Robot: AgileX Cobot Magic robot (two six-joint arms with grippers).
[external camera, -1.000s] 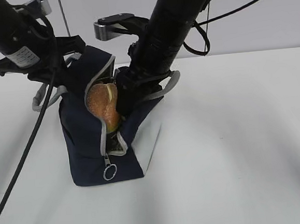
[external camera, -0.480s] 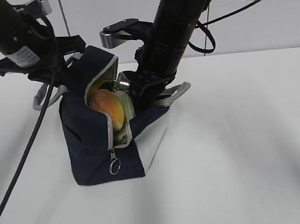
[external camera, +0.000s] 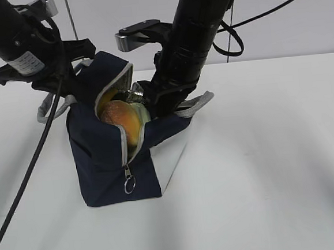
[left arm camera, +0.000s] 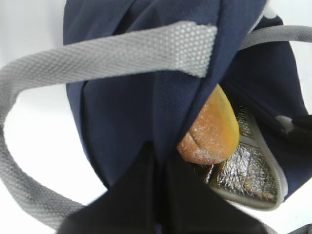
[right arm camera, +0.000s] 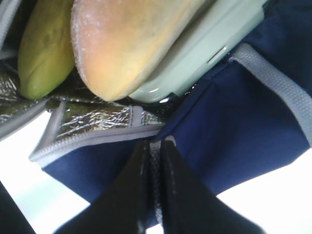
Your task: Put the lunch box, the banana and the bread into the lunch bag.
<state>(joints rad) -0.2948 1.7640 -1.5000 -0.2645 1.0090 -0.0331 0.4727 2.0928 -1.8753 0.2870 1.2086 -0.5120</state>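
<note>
The dark navy lunch bag (external camera: 109, 158) stands on the white table with its zipper open. The golden-brown bread (external camera: 122, 119) fills the opening; in the right wrist view the bread (right arm camera: 126, 44) lies on the lunch box's sage-green lid (right arm camera: 204, 48), with the banana (right arm camera: 46, 48) beside it against the silver lining. My left gripper (left arm camera: 158, 148) is shut on the bag's navy top flap, holding it up. On the bag's right side my right gripper (right arm camera: 155, 144) is shut on a strip of grey webbing at the rim.
A round metal pull ring (external camera: 129, 187) hangs at the zipper's lower end. One grey handle (external camera: 49, 109) loops out on the left and another (external camera: 199, 101) lies to the right. A black cable (external camera: 26, 171) crosses the table's left side.
My right gripper has gone from open to shut on the bag's right rim and moved slightly to the right. The bread has sunk lower into the bag. The left gripper has not moved.
</note>
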